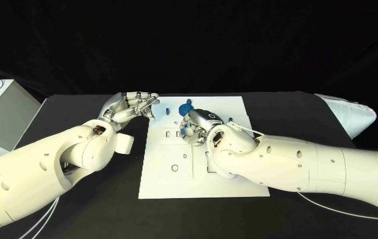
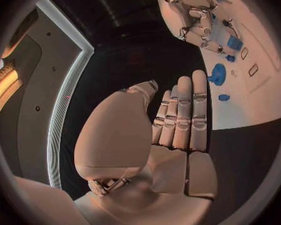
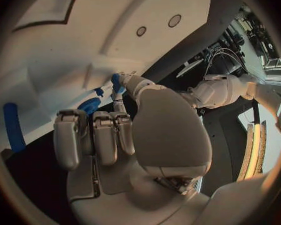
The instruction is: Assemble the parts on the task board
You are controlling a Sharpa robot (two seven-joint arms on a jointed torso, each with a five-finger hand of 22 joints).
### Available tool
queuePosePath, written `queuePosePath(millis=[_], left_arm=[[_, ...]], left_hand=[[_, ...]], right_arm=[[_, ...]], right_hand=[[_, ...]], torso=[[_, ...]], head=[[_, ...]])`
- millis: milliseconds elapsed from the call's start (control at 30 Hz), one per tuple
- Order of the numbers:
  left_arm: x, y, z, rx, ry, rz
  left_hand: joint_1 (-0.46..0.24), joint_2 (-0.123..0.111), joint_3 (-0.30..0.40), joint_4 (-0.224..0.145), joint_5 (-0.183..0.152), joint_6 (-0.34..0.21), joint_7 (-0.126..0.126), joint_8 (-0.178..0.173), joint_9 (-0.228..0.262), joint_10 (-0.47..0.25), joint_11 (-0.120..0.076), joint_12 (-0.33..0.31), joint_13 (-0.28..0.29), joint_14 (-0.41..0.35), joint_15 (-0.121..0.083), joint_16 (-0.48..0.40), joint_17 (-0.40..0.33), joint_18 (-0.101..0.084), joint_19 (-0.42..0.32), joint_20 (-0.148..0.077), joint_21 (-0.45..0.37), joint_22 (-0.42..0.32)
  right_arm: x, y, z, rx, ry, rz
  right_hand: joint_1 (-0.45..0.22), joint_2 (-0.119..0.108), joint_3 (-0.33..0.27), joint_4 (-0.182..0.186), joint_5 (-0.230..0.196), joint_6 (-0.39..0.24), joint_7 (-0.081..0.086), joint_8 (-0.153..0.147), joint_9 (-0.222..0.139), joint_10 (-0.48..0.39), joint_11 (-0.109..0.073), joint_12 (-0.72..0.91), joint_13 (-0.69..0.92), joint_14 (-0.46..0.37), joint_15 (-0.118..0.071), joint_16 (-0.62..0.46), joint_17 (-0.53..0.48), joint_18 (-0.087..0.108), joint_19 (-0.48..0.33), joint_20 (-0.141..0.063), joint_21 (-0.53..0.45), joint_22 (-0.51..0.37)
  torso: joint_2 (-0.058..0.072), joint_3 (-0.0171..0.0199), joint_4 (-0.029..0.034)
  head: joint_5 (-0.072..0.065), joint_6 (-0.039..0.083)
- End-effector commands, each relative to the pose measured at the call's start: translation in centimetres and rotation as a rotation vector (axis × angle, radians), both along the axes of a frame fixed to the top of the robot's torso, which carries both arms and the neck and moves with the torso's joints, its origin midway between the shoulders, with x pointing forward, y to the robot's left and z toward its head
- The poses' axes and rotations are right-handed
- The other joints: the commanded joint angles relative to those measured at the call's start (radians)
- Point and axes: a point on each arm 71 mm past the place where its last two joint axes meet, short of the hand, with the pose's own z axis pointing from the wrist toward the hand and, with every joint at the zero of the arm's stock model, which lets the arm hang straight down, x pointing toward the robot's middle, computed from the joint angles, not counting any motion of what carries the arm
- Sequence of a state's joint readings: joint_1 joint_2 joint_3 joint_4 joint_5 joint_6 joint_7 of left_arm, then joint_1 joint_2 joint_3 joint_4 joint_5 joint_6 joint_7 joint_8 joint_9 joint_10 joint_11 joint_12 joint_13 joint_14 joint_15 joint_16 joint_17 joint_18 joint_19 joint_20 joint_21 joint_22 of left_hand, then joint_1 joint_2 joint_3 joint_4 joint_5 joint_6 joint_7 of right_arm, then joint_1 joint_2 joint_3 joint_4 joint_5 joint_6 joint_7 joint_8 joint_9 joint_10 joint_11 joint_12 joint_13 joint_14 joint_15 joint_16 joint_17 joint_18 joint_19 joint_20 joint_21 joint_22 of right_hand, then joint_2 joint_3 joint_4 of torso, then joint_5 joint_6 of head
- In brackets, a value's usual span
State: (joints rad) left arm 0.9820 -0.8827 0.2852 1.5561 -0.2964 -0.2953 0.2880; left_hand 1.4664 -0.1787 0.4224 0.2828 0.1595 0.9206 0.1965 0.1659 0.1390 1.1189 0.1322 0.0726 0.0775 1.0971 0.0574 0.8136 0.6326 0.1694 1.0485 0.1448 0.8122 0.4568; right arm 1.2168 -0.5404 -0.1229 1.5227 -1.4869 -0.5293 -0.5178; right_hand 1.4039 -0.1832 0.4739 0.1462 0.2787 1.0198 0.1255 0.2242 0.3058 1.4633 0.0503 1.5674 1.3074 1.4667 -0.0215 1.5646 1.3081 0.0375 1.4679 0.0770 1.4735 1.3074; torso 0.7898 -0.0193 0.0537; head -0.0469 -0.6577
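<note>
Right hand (image 1: pixel 201 125) sits over the upper middle of the flat white rectangular task board (image 1: pixel 236 187), fingers curled, with a small blue plastic part (image 3: pixel 116 82) pinched at the fingertips and pressed toward the board face in the right wrist view. Left hand (image 1: pixel 132 105) hovers off the board's left edge near the far left corner, fingers straight and together, palm holding nothing. A round blue disc-shaped part (image 1: pixel 184 108) lies on the board near its far edge, just beyond the right hand; a small blue peg (image 1: pixel 169 110) sits beside it toward the left edge. Pinched part's long axis appears to run roughly along the fingers, tip toward the board; exact orientation unclear. Judgement: the step is seating this part. It should be kept square to its recess, lowered slowly, and released only once seated; tilt risks jamming.
</note>
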Motion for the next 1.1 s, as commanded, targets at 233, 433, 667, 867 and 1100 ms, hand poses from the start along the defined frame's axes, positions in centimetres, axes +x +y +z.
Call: queuePosePath(millis=[233,433,667,867,1100], left_arm=[[-0.1,-0.2,0.1,-0.003,-0.002,-0.02],[-0.1,-0.2,0.1,-0.003,-0.002,-0.02],[-0.1,-0.1,0.1,-0.002,-0.001,-0.021],[-0.1,-0.1,0.1,-0.002,-0.001,-0.021],[-0.1,-0.1,0.1,-0.002,-0.001,-0.021]], left_hand=[[-0.003,-0.005,0.004,0.001,-0.007,-0.002,0.004,0.001,0.001,0.008,0.0,0.005,0.002,-0.007,-0.002,0.005,0.001,0.014,-0.006,0.001,0.009,0.003],[-0.003,-0.005,0.004,0.001,-0.007,-0.002,0.004,0.001,0.001,0.008,0.0,0.005,0.002,-0.007,-0.002,0.005,0.001,0.014,-0.006,0.001,0.009,0.003],[-0.003,-0.005,0.004,0.001,-0.007,-0.002,0.004,0.001,0.001,0.008,0.0,0.005,0.002,-0.007,-0.002,0.005,0.001,0.014,-0.006,0.001,0.009,0.003],[-0.003,-0.005,0.004,0.001,-0.007,-0.002,0.004,0.001,0.001,0.008,0.0,0.005,0.002,-0.007,-0.002,0.005,0.001,0.014,-0.006,0.001,0.009,0.003],[-0.003,-0.005,0.004,0.001,-0.007,-0.002,0.004,0.001,0.001,0.008,0.0,0.005,0.002,-0.007,-0.002,0.005,0.001,0.014,-0.006,0.001,0.009,0.003]], right_arm=[[-0.2,0.5,-0.3,-0.036,-0.031,0.008],[-0.3,0.6,-0.6,-0.046,-0.024,0.014],[0.0,0.4,-0.9,-0.061,-0.018,0.002],[0.2,0.3,-1.0,-0.07,-0.021,-0.004],[0.2,0.4,-1.1,-0.073,-0.02,-0.004]], right_hand=[[-0.019,-0.008,0.003,0.001,0.0,0.003,0.0,0.008,0.027,0.108,-0.006,0.003,0.263,0.104,-0.008,0.006,0.263,-0.008,0.064,-0.007,-0.004,0.148],[-0.026,-0.013,0.002,0.002,-0.001,0.003,0.0,0.01,0.028,0.108,-0.007,0.003,0.263,0.104,-0.008,0.006,0.263,-0.008,0.065,-0.007,-0.003,0.149],[-0.044,-0.021,-0.002,0.009,-0.002,-0.001,-0.001,0.013,0.028,0.108,-0.007,0.003,0.263,0.104,-0.009,0.006,0.263,-0.008,0.064,-0.007,-0.005,0.147],[-0.05,-0.024,-0.004,0.011,-0.002,-0.003,-0.001,0.014,0.028,0.108,-0.007,0.003,0.263,0.104,-0.009,0.006,0.263,-0.008,0.064,-0.008,-0.005,0.147],[-0.056,-0.028,-0.006,0.013,-0.002,-0.006,0.0,0.014,0.028,0.108,-0.007,0.003,0.263,0.104,-0.009,0.006,0.263,-0.008,0.064,-0.008,-0.006,0.147]], torso=[[-0.001,0.0007,0.0004],[0.0,0.0001,-0.0011],[-0.001,-0.0003,-0.0011],[-0.001,-0.0003,-0.0003],[-0.001,0.0003,-0.0009]], head=[[0.001,-0.007],[0.003,-0.009],[0.003,-0.011],[0.002,-0.011],[0.002,-0.012]])
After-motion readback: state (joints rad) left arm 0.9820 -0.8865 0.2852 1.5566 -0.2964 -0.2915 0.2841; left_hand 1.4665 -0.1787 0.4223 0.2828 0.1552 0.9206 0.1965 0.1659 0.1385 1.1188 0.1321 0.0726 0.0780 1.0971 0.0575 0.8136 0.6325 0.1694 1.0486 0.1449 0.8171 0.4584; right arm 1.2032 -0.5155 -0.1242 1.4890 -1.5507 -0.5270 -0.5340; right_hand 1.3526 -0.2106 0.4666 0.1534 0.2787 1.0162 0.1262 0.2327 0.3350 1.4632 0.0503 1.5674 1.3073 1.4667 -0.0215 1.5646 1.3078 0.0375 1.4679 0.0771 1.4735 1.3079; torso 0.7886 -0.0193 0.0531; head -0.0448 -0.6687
